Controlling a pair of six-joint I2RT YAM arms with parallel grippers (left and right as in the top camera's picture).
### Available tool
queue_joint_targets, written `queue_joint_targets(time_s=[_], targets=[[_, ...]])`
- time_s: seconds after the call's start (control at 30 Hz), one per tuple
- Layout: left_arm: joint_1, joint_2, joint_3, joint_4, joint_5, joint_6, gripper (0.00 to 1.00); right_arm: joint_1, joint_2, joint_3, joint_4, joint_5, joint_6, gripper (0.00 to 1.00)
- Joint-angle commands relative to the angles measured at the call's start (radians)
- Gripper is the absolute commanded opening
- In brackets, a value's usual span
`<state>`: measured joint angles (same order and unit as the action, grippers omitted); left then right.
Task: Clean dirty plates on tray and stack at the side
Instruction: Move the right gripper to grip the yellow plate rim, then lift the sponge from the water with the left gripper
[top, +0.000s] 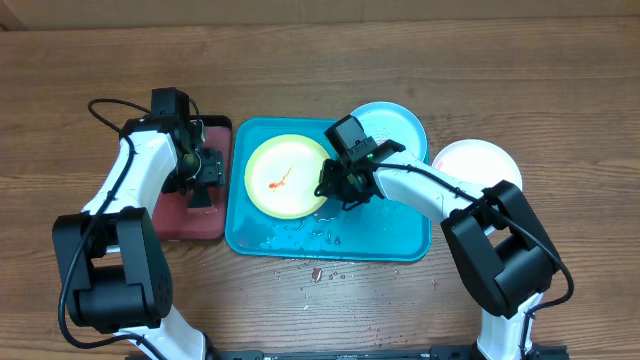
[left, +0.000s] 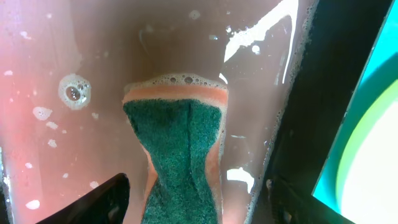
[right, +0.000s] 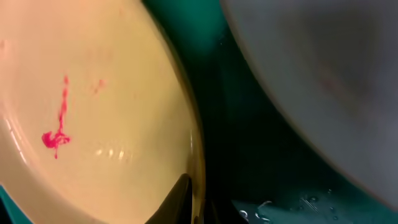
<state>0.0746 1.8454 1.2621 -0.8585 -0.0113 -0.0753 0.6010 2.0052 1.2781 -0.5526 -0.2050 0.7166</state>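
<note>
Sponge (left: 180, 155), between left gripper's open fingers at picture's left, is soaked; suds may drip while crossing to green plate (top: 290, 160).

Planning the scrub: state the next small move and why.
Probably the left hand grips and lifts the soapy sponge from the reddish tray over to the lime-green plate: a red smear shows on it and the right hand is at its rim.
</note>
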Motion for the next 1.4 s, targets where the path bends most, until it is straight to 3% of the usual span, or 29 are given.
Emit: queue_joint_targets(time_s=[0.0, 0.27, 0.57, 0.6, 0.67, 1.07, 1.37], targets=[[0.004, -0.02, 0.008, 0.005, 0.001, -0.007, 0.68, 0.007, -0.031, 0.004, -0.01, 0.025, -0.037, 0.09], [0.004, -0.019, 0.001, 0.026, -0.002, -0.028, 0.52, 0.008, -0.031, 0.004, -0.01, 0.024, -0.037, 0.09], [0.004, -0.019, -0.129, 0.085, -0.074, -0.143, 0.5, 0.008, -0.031, 0.004, -0.01, 0.021, -0.037, 0.09], [0.004, -0.019, -0.143, 0.101, -0.074, -0.143, 0.43, 0.008, -0.031, 0.004, -0.01, 0.021, -0.037, 0.09], [0.004, -0.019, -0.154, 0.125, -0.074, -0.142, 0.04, 0.008, -0.031, 0.004, -0.01, 0.021, -0.037, 0.09], [0.024, -0.097, -0.04, 0.061, -0.068, -0.137, 0.04, 0.008, -0.031, 0.004, -0.011, 0.021, -0.038, 0.09], [0.089, -0.246, -0.064, 0.088, 0.093, -0.045, 0.05, 0.008, -0.031, 0.004, -0.013, 0.022, -0.038, 0.09]])
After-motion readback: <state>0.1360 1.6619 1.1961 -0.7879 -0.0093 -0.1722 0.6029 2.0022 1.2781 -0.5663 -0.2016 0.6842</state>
